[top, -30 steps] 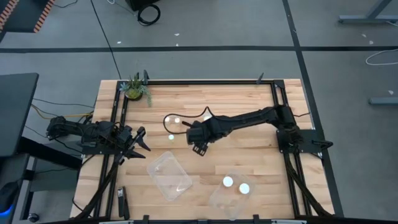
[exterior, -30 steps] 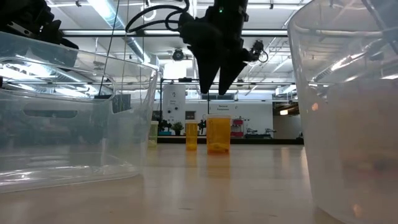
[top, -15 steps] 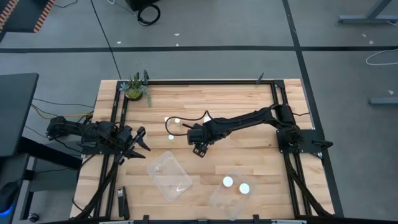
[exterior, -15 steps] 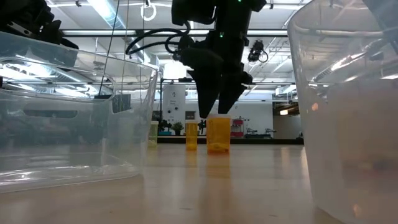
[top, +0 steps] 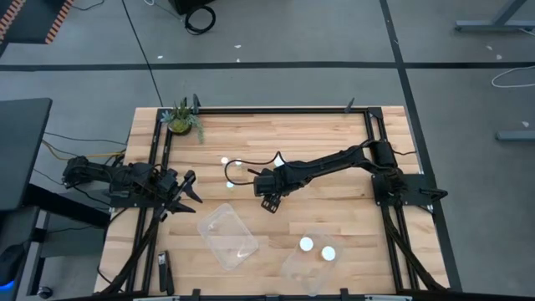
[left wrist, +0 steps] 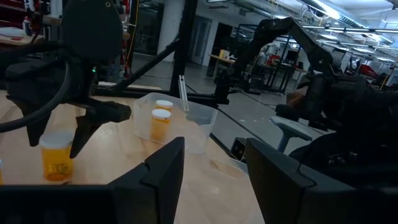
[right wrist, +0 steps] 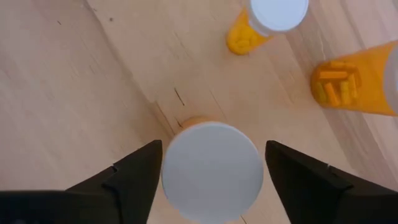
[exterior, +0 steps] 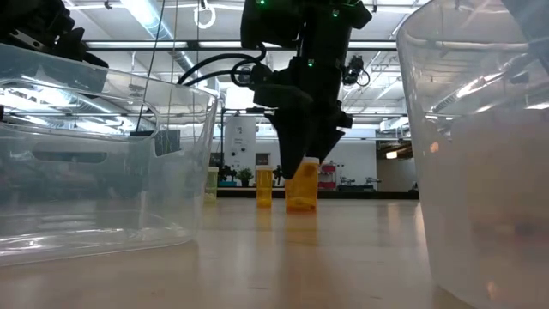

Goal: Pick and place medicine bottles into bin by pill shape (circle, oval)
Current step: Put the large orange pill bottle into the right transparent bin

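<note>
Target bottle (right wrist: 211, 171) stands upright mid-table, white cap dead centre btwn the right gripper (right wrist: 211, 163) fingers, which sit spread either side, not touching yet. Over the last sec the right arm dropped: in the low view the fingers hung above the cap, now they straddle the bottle (exterior: 301, 184) body. So approach is done; squeeze looks next. Two more bottles (right wrist: 266, 22) stand just beyond it. Right-hand tub (top: 294, 267) already has 2 bottles; other tub (top: 227, 237) shows none. Left gripper (top: 185, 193) waits at the table's left edge, fingers apart.
</note>
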